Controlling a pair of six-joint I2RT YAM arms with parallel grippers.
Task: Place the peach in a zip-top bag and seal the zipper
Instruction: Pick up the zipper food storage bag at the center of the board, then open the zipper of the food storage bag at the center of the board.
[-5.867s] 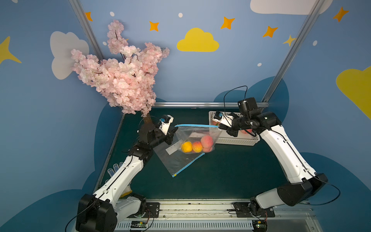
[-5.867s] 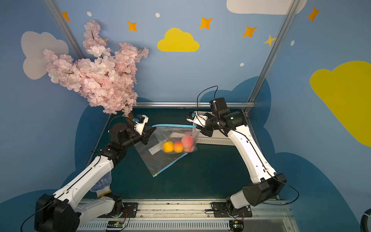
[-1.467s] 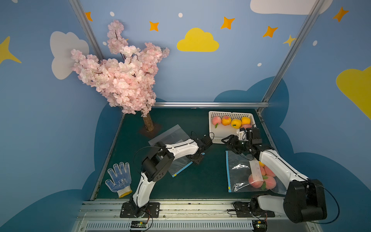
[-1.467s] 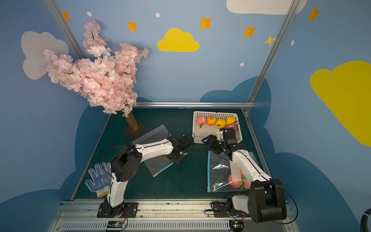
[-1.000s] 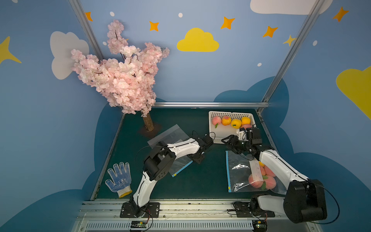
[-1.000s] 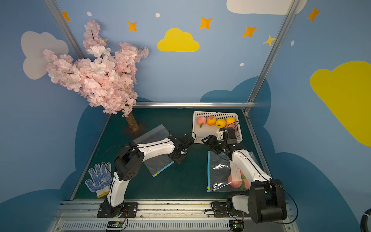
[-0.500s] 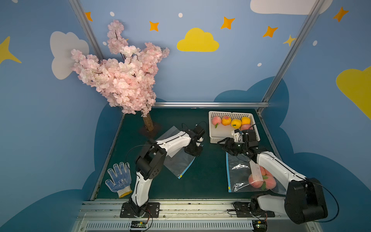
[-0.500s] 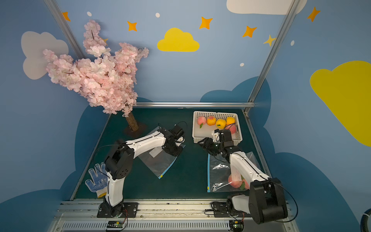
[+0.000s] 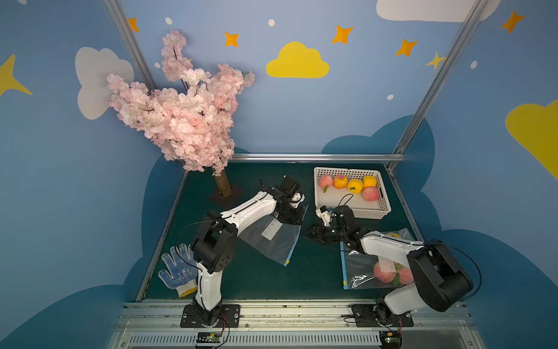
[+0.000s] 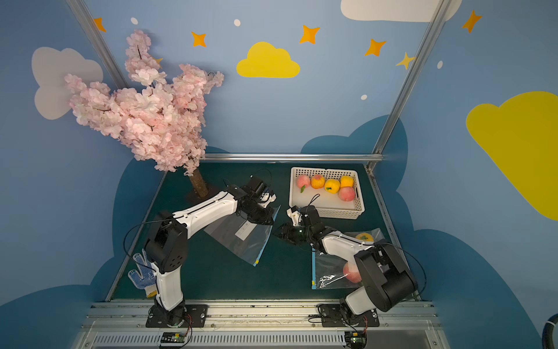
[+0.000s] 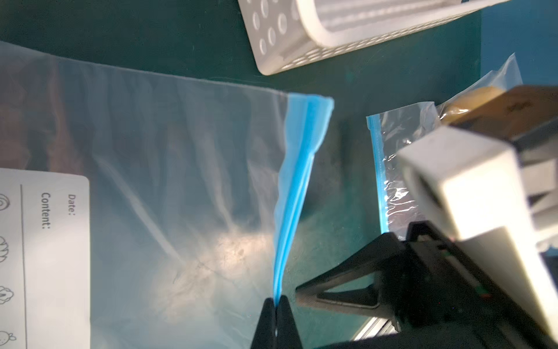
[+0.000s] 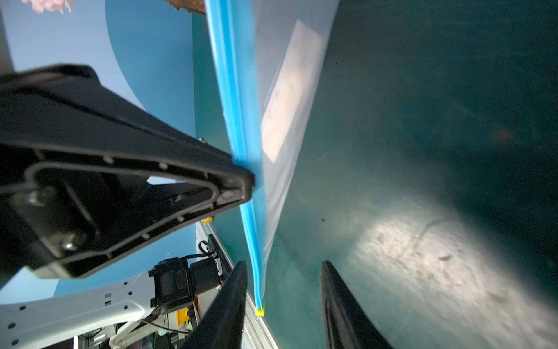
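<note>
An empty clear zip-top bag (image 9: 271, 238) (image 10: 241, 238) with a blue zipper strip (image 11: 302, 169) (image 12: 235, 90) lies mid-table, its zipper edge lifted. My left gripper (image 9: 294, 218) (image 10: 266, 219) (image 11: 276, 302) is shut on that strip. My right gripper (image 9: 306, 234) (image 10: 276, 234) (image 12: 283, 266) is open just right of the bag. The strip's lower end with its yellow tab (image 12: 259, 311) hangs in front and to the left of the right gripper's fingers, untouched. Pink peaches (image 9: 325, 181) (image 10: 346, 193) sit with yellow fruit in the white basket (image 9: 347, 171) (image 10: 324, 171).
A second zip-top bag (image 9: 359, 269) (image 10: 327, 272) (image 11: 392, 169) holding fruit lies front right under my right arm. A blossom tree's trunk (image 9: 223, 187) stands back left. A dotted work glove (image 9: 178, 269) lies front left by the left arm's base.
My left gripper has pulled the bag's zipper edge up and toward the back, dragging the bag along. My right gripper has moved left toward the bag and its jaws have narrowed.
</note>
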